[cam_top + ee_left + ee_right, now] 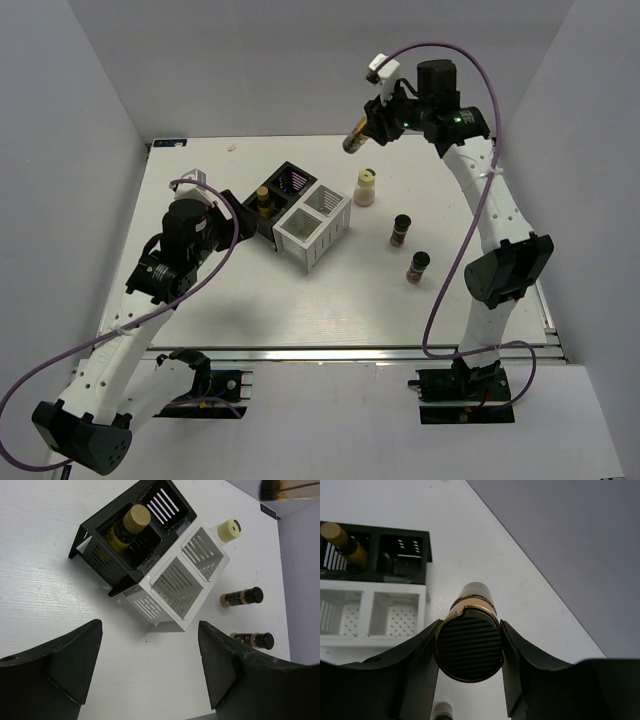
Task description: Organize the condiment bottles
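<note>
My right gripper (pixel 368 122) is shut on a dark amber bottle (pixel 355 138) with a black cap and holds it high above the table's far side. In the right wrist view the bottle's ribbed end (pixel 469 642) sits between the fingers (pixel 527 655). A yellow bottle (pixel 263 197) stands in the black box (pixel 292 180) and shows in the left wrist view (pixel 127 527). A cream-white jar (pixel 365 187) and two dark bottles (pixel 400 228) (pixel 418 265) sit on the table. My left gripper (pixel 150 665) is open and empty, just left of the boxes (pixel 235 212).
A white two-compartment box (pixel 312 228) sits against the black box, and both its compartments (pixel 180 587) hold nothing. The second black compartment (pixel 165 505) holds no bottle. Grey walls enclose the table on three sides.
</note>
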Controlling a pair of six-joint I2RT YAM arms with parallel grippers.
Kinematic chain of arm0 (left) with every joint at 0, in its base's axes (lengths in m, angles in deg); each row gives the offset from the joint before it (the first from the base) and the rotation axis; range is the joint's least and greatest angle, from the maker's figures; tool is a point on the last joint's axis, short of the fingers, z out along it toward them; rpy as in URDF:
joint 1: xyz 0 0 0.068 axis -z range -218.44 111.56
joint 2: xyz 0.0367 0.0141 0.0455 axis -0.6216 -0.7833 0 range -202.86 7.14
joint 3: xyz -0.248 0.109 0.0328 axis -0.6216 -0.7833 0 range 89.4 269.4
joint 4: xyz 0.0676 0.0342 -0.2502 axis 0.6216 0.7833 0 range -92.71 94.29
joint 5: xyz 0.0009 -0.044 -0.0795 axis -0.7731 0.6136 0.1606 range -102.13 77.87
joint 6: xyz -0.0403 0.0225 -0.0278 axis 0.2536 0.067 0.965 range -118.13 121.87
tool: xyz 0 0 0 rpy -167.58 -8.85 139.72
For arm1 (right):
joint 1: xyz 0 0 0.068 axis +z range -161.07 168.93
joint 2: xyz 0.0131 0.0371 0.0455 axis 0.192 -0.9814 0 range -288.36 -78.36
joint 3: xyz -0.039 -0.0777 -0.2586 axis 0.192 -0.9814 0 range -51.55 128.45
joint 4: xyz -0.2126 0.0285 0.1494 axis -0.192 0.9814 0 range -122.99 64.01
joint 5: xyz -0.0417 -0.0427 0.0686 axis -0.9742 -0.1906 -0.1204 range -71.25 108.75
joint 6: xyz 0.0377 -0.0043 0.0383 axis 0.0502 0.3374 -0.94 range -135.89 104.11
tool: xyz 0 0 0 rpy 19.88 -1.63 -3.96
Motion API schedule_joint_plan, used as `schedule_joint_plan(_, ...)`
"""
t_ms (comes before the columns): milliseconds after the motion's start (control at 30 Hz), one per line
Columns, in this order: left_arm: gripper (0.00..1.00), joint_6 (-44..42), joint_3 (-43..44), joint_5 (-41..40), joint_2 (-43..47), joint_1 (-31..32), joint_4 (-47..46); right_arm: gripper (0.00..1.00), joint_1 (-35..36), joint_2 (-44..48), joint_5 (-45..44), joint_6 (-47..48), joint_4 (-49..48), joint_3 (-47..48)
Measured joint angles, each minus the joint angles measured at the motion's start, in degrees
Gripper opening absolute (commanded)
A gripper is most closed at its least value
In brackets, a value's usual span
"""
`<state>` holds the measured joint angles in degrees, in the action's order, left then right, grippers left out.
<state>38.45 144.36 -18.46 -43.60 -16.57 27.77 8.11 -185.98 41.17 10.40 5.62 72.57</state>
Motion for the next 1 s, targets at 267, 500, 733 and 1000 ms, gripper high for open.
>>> schedule_joint_plan(267, 0.87, 0.61, -0.09, -0.55, 2.10, 0.00, 2.54, 0.00, 7.67, -10.12, 3.48, -6.71, -5.95, 4.52)
schedule_joint_plan(500, 0.87, 1.66, -0.83, -1.70, 5.07, 0.00, 4.07, 0.00, 12.50, -12.96, 5.05, -8.37, -7.37, 4.50)
schedule_joint_plan(733, 0.87, 2.47, -2.12, -2.10, 6.27, 0.00, 5.49, 0.00, 14.08, -13.00, 4.39, -8.70, -10.14, 2.03)
schedule_joint_plan(1000, 0.88, 2.62, -2.23, -2.29, 6.62, 0.00, 5.51, 0.00, 14.86, -16.02, 1.14, -8.26, -10.32, 1.57)
